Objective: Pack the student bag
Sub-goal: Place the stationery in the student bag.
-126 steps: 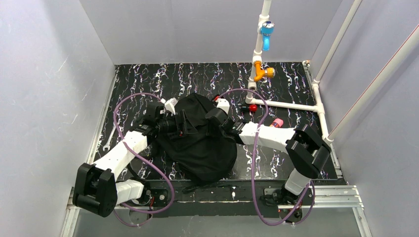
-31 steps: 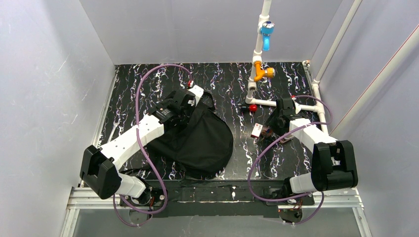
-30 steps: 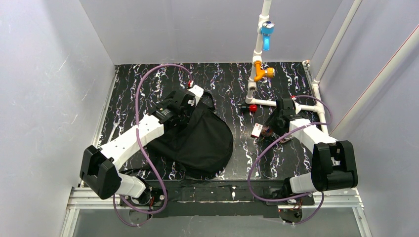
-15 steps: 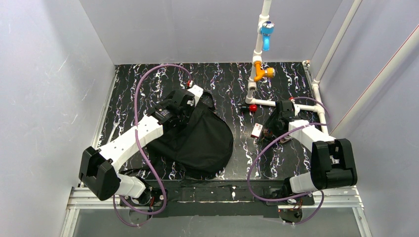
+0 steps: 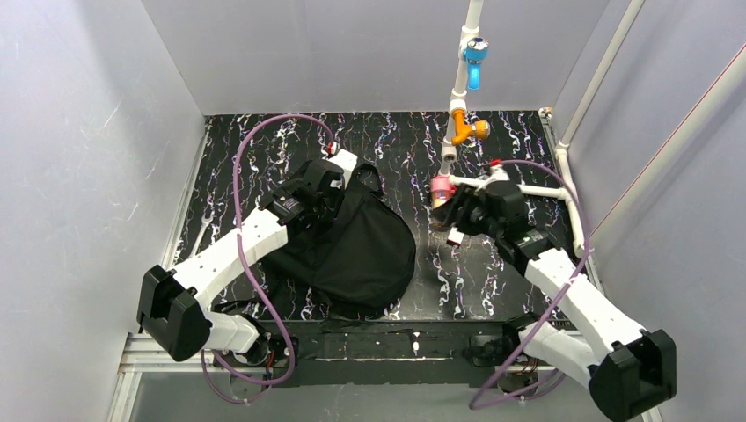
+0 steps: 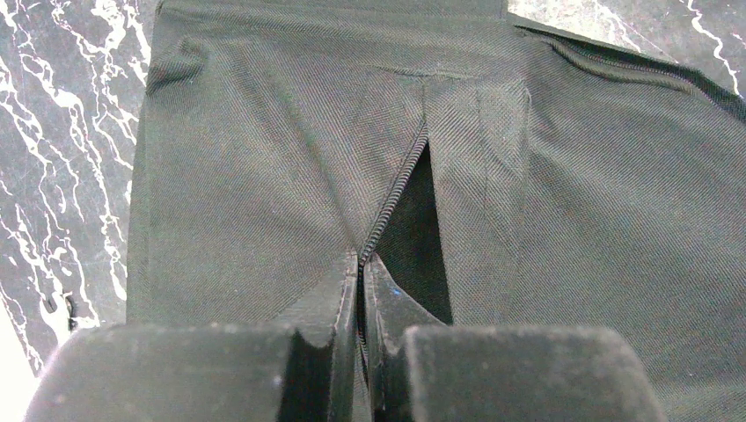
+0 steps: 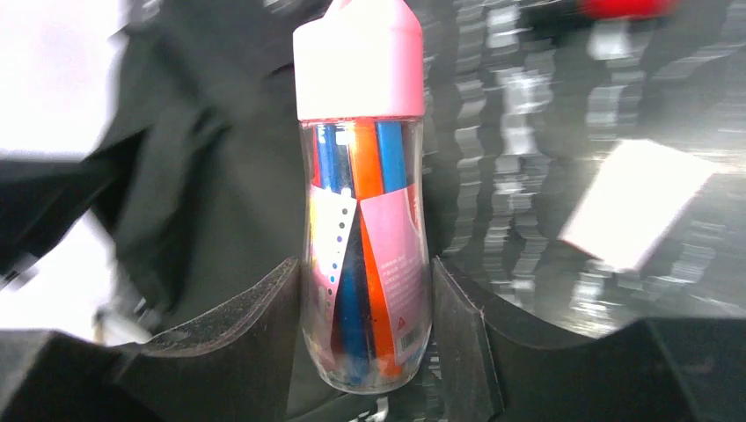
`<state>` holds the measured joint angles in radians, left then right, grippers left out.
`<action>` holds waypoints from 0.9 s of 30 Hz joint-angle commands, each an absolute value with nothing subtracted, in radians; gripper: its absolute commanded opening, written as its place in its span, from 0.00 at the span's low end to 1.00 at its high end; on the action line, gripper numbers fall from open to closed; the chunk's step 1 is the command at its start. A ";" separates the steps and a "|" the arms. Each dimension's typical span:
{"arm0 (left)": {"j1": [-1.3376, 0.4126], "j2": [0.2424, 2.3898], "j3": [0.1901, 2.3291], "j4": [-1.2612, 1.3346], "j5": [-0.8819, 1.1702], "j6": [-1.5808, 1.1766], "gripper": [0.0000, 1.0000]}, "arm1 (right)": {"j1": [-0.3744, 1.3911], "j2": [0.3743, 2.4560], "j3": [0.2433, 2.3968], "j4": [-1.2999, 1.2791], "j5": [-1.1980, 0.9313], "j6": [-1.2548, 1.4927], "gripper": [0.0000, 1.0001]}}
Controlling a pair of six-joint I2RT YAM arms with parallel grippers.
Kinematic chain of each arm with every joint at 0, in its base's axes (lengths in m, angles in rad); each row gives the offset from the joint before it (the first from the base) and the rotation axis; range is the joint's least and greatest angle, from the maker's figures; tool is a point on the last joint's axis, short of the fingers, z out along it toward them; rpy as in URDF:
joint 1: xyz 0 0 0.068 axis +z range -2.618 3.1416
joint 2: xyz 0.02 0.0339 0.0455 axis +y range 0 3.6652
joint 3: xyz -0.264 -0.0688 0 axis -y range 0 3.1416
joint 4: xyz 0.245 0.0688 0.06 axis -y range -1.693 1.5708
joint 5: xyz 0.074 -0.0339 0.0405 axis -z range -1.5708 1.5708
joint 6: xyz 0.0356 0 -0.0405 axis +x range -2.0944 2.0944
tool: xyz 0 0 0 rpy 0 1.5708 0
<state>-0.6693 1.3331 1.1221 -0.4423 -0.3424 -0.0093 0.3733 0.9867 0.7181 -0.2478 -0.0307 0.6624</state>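
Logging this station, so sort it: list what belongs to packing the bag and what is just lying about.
Belongs: student bag, its zip edge pinched in the left jaws; pink-capped tube of pens, held in the right jaws.
Lying about: wrench; white pipe frame; small white box, untouched, perhaps meant for packing later.

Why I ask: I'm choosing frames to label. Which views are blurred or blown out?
Right wrist view: the bottle of pens in the right gripper is sharp, but the table and white card behind are streaked, and the upper left is blown out. Left wrist view: the weave of the student bag is crisp; the fingers of the left gripper are soft. Top view: evenly lit, sharp.
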 commanded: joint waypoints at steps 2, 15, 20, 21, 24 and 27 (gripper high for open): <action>-0.671 1.264 1.118 -0.389 -0.357 -0.042 0.00 | 0.683 1.093 0.685 0.151 -0.251 0.832 0.01; -0.671 1.216 1.081 -0.344 -0.407 -0.004 0.00 | 0.873 1.587 0.863 0.719 -0.450 1.130 0.01; -0.671 1.216 1.090 -0.351 -0.407 -0.005 0.00 | 0.873 1.623 0.881 0.716 -0.398 1.189 0.01; -0.671 1.212 1.093 -0.352 -0.398 -0.006 0.00 | 0.873 1.628 0.890 0.685 -0.372 1.197 0.01; -0.671 1.194 1.088 -0.344 -0.348 -0.025 0.00 | 0.873 1.667 0.913 0.618 -0.306 1.252 0.01; -0.671 1.195 1.101 -0.358 -0.328 -0.027 0.00 | 0.876 1.712 0.889 0.740 -0.245 1.320 0.01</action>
